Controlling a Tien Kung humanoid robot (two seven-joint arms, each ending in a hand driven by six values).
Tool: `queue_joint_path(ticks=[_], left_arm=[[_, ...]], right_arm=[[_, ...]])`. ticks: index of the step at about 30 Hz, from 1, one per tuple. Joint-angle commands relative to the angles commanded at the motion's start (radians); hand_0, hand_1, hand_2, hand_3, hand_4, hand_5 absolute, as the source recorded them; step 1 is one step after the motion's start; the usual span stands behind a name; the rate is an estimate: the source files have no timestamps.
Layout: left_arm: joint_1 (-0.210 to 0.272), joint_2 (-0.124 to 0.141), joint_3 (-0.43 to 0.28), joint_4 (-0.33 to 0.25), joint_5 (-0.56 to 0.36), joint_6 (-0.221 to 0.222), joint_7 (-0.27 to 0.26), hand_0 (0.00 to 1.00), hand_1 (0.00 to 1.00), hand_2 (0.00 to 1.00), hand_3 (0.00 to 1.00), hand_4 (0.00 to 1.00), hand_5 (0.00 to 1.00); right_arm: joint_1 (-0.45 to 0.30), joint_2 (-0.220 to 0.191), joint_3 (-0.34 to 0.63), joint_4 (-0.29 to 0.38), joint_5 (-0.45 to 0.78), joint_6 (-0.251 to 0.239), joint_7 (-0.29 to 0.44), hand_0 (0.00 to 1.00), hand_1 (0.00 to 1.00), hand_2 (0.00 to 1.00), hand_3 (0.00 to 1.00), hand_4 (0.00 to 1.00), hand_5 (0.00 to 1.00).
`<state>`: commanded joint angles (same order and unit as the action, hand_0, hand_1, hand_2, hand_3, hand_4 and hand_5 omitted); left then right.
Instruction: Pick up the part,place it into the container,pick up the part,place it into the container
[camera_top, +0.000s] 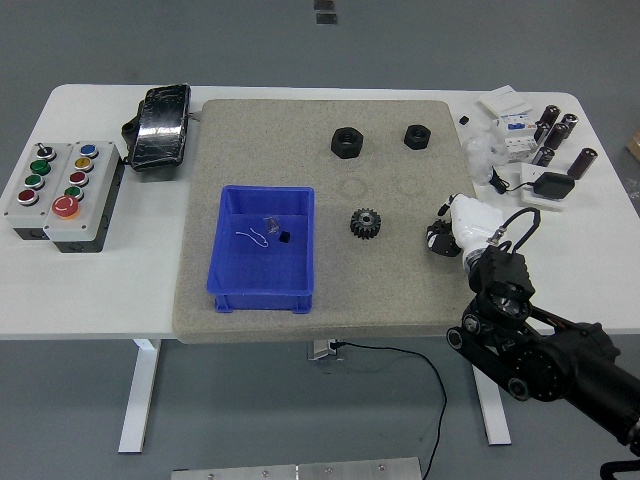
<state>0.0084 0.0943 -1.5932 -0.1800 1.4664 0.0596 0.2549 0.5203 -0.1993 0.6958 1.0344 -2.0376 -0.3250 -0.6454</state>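
A black gear (365, 222) lies on the beige mat (400, 290), just right of the blue container (228, 285). Two black hex nuts (347, 142) (416, 136) rest farther back on the mat. Inside the container lie a thin white wire and a small dark piece. My right hand (440, 238), with a white back and black fingers, hovers low over the mat a short way right of the gear, not touching it. Its fingers are loosely bent around a second black gear. The left arm is out of view.
A grey button box (58, 190) sits at the table's left, with a black pouch (160, 125) behind it. White electrical parts, dark cylinders (552, 130) and a black adapter (552, 185) crowd the back right corner. A cable hangs under the table's front edge.
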Motion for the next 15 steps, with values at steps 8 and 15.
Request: queue_joint_path(ticks=[8,15], left_arm=[[-0.001,0.000,0.000,0.000,-0.002,0.000,-0.002,0.632,0.548,0.527,0.592,0.647,0.324],[-0.001,0.001,-0.001,0.000,-0.002,0.000,-0.003,0.632,0.549,0.528,0.593,0.647,0.322]], right_arm=[[0.002,-0.007,-0.006,0.020,-0.015,-0.014,0.000,0.368,0.547,0.398,0.563,0.512,0.184],[0.008,-0.011,-0.012,0.044,-0.034,-0.039,0.000,0.353,0.547,0.396,0.562,0.518,0.187]])
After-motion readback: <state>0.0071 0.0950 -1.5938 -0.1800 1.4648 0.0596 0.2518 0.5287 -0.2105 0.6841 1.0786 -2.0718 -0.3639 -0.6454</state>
